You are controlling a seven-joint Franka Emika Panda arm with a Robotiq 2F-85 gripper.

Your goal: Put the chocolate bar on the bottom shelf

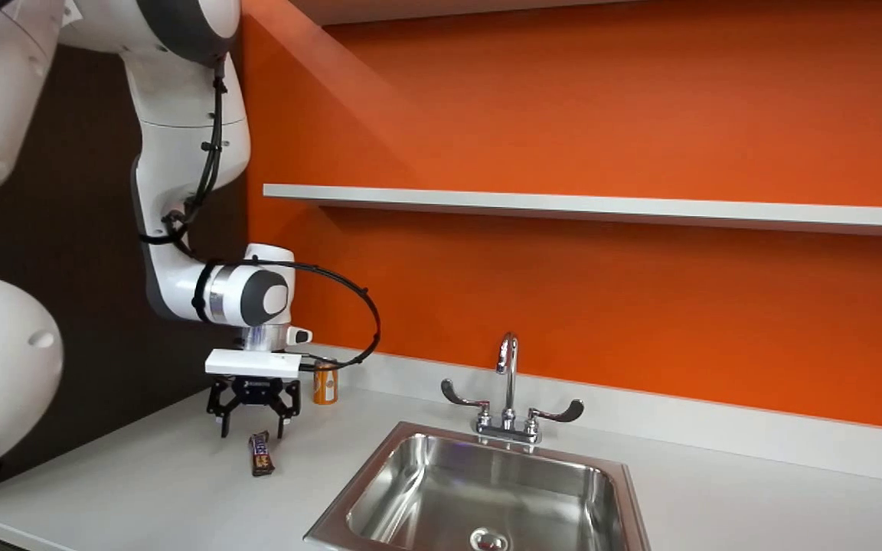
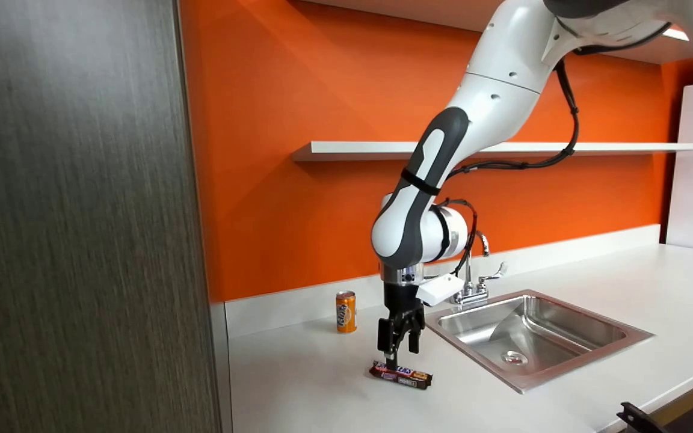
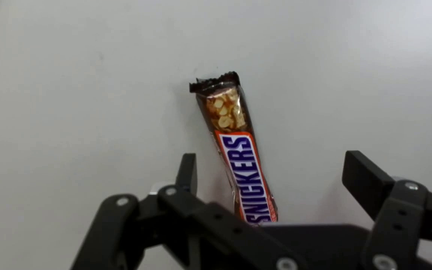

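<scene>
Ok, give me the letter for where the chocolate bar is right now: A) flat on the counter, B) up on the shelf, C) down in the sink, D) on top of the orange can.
A: in both exterior views the chocolate bar lies flat on the counter, and the wrist view shows the tool open, with its jaws apart.
</scene>
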